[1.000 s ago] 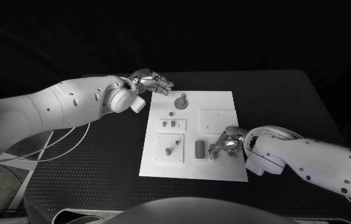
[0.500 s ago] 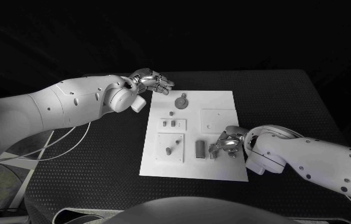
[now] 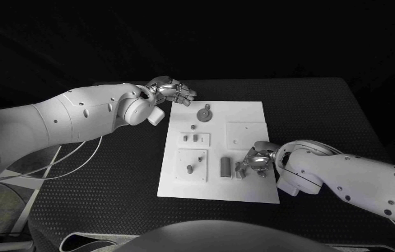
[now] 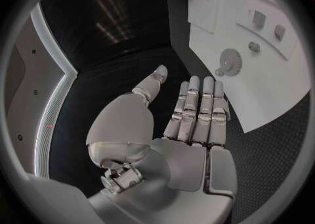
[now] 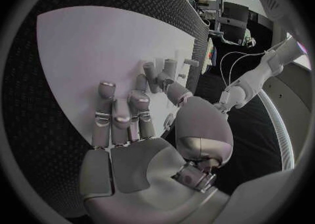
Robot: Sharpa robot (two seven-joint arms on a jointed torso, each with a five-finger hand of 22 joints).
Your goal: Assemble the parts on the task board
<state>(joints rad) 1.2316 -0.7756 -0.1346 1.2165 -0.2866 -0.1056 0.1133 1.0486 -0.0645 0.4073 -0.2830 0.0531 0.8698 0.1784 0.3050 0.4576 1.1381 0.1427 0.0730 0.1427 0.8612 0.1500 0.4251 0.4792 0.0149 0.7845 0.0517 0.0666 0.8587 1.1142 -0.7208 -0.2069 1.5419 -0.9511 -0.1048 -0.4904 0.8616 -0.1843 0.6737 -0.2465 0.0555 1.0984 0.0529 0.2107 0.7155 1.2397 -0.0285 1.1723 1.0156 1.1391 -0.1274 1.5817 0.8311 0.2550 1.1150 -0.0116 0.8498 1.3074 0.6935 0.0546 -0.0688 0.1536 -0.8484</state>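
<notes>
- The left hand (image 3: 170, 92) is hovering just off the far left corner of the task board (image 3: 247, 115), palm up, fingers spread and holding nothing; compared with a second ago it has barely shifted, its fingertips drifting only slightly.
- The right hand (image 3: 255, 161) is staying low over the near right part of the board, fingers curled down around a small upright part (image 3: 240, 169). Whether it is actually pinching that part I cannot tell; the fingers are hiding the contact in the head view, and in the right wrist view the fingertips (image 5: 149, 69) are merely sitting close to some small pegs (image 5: 172, 66).
- Nothing on the board has moved over the last second: the round gear piece (image 3: 203, 114) is still lying near the far edge, and a dark block (image 3: 225, 167) is lying just left of the right hand.
- The two small pieces (image 3: 192, 139) are sitting in their raised square, and a slanted pin (image 3: 198, 161) is resting on the near left plate.
- My reading: the right hand is working slowly on seating or grasping its part, so the assembly is looking early, with most parts untouched.
</notes>
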